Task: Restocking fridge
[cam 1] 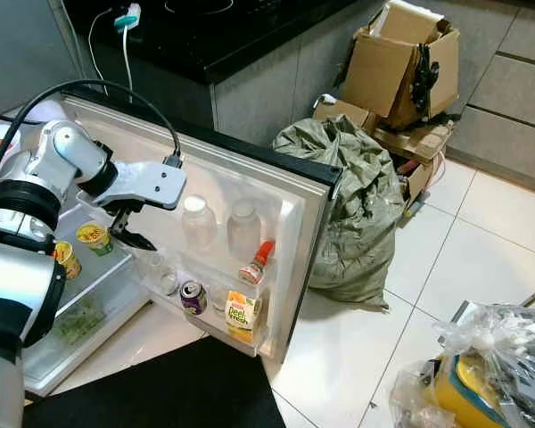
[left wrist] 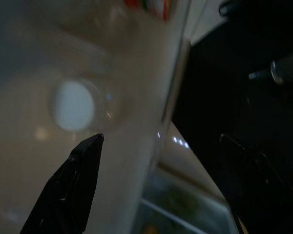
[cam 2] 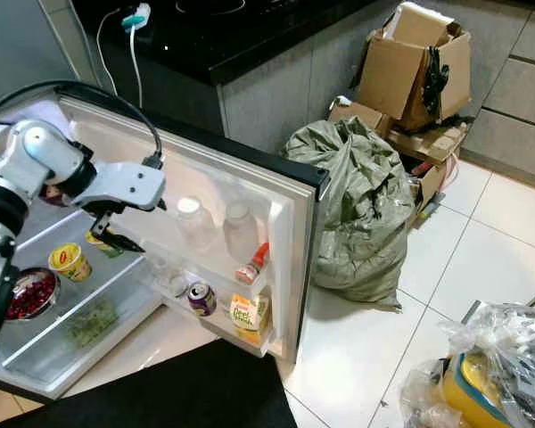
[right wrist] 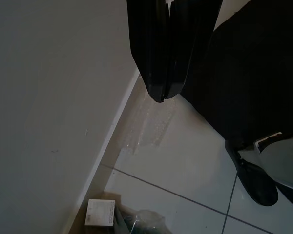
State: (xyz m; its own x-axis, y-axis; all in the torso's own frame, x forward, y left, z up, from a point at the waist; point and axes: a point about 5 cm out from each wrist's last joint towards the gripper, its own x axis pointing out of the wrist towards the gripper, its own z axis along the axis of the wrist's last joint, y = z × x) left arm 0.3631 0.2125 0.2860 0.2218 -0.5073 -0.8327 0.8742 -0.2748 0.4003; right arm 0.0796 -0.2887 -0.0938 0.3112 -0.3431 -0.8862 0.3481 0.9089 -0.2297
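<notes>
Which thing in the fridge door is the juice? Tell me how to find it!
Look at the open fridge door and go down to its bottom shelf. The juice carton stands at the end farthest from the fridge's inside, beside a purple can. It is the one boxy yellow-and-orange thing there; the bottles above are clear or red-capped.

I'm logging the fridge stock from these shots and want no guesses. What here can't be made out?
- Juice carton: lower part behind the door-shelf rail; label too small to read fully.
- Two clear bottles: contents unclear through the frosted shelf front.
- Red-capped bottle: label too small.
- Left wrist view: blurred; the white round shape is unidentifiable.
- Left gripper: fingertips dark against the fridge shelf.
- Bag: cut off by the frame edge.
</notes>
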